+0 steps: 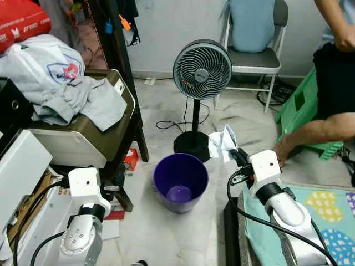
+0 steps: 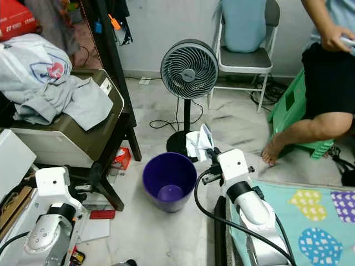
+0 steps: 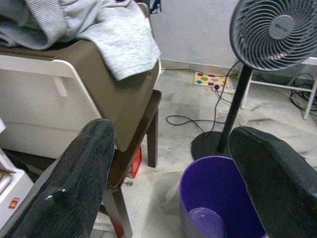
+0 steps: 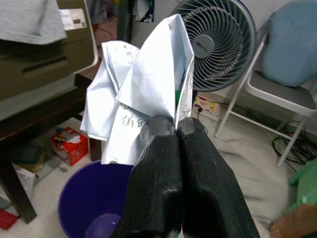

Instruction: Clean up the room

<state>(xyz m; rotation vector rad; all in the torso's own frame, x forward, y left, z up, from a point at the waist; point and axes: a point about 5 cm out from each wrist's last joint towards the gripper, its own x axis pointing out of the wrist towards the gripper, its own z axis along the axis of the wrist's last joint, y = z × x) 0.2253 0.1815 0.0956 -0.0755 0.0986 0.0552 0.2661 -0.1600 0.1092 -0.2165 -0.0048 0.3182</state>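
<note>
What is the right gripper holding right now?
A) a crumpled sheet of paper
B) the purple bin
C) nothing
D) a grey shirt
A: in the right wrist view the right gripper has its fingers pinched shut on the crumpled sheet of paper, held above and beside the purple bin.

Even, bright indoor light, soft shadows; wrist views blur the near jaws.
</note>
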